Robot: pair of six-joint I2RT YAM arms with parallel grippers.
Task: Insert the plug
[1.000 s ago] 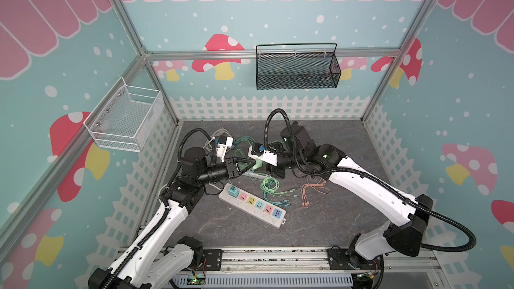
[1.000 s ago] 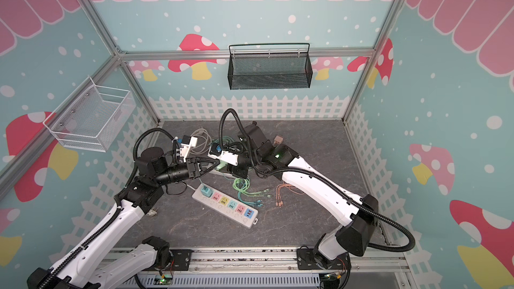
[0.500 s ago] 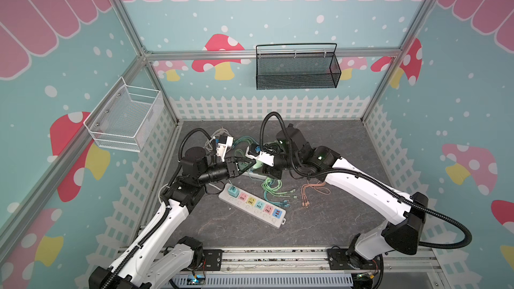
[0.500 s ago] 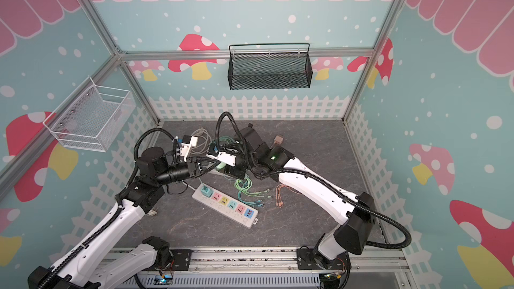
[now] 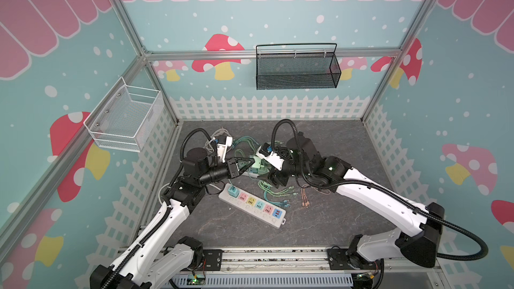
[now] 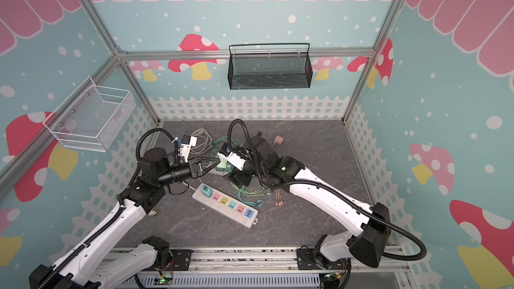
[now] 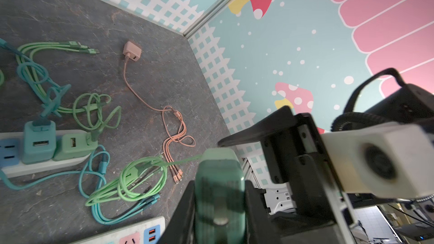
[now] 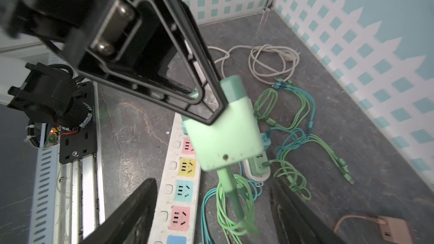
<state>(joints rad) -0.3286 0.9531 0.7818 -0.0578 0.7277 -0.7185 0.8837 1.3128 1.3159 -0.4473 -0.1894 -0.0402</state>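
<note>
No readable text, brand or number anywhere, not even on the power strip point(image 5: 257, 212).

- The dark grey, stone-patterned tabletop point(image 5: 347, 218) carries everything.
- A white power strip point(image 5: 251, 209) with coloured sockets lies diagonally at 7 o'clock of centre.
- Tangled green and teal cables point(image 5: 268, 189) lie around the centre, just beside the strip.
- A salmon cable point(image 7: 176, 176) lies at 4 o'clock, and its charger block point(image 6: 278, 139) at 1 o'clock.
- A pale coiled cord point(image 6: 201, 140) lies at 11 o'clock.
</note>
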